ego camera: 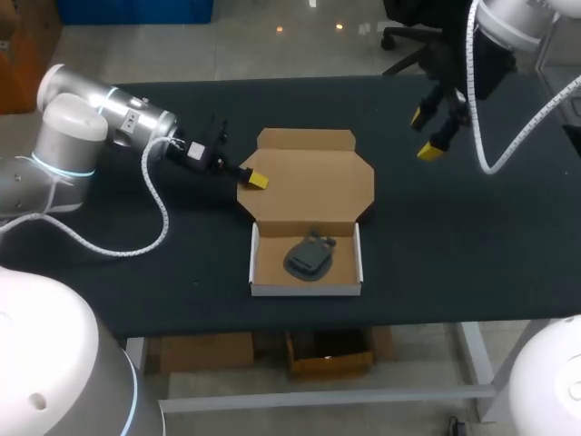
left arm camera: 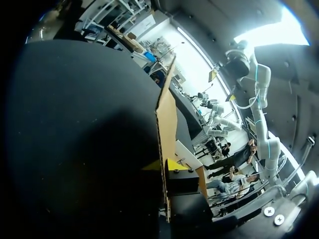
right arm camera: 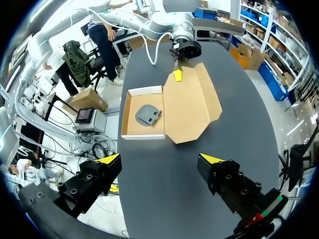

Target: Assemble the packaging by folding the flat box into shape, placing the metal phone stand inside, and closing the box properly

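Black table [ego camera: 454, 259] bears the open cardboard box [ego camera: 313, 182].

Silver-white left arm [ego camera: 104, 116] and right arm [ego camera: 513, 18], cyan-ringed joints, ribbed white cables [ego camera: 159, 213]; black left gripper [ego camera: 254, 179] and right gripper [ego camera: 425, 133], yellow-tipped.

The tray [ego camera: 260, 263] is open from above, with the phone stand [ego camera: 310, 257] lying in it. The lid [ego camera: 313, 186] spreads across the worktop [ego camera: 454, 245] on its far side, the left gripper [ego camera: 254, 179] clamped on its left edge. Open worktop stretches right, under the raised, spread right gripper [ego camera: 425, 134].
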